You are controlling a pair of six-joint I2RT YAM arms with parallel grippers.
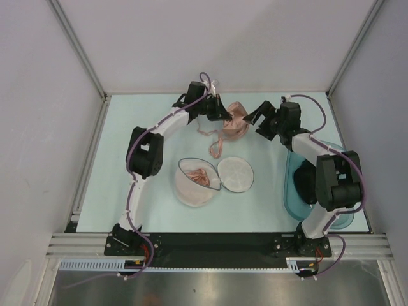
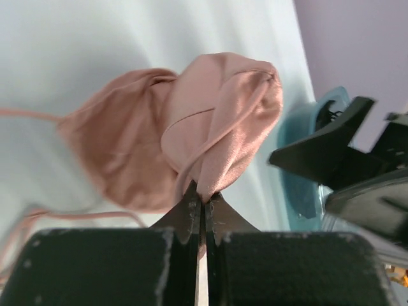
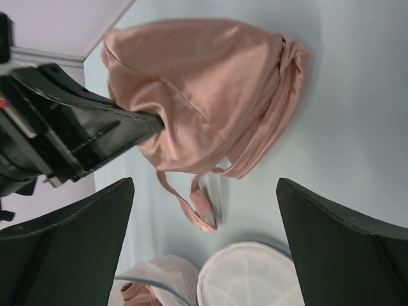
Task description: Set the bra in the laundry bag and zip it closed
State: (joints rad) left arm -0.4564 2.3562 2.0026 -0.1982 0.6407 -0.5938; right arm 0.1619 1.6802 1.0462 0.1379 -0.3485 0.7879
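The salmon-pink satin bra (image 1: 236, 122) hangs from my left gripper above the pale table at the back centre, its straps trailing down left. My left gripper (image 1: 225, 116) is shut on a fold of the bra (image 2: 217, 127), seen pinched between the closed jaws. My right gripper (image 1: 254, 117) is open just right of the bra (image 3: 204, 95), not touching it. The white mesh laundry bag (image 1: 213, 178) lies open in two halves at the table's middle, with pink fabric inside its left half (image 1: 199, 177). It shows at the bottom of the right wrist view (image 3: 248, 277).
A translucent teal basin (image 1: 299, 185) with something dark inside stands at the right edge under the right arm. Metal frame rails border the table at left, right and back.
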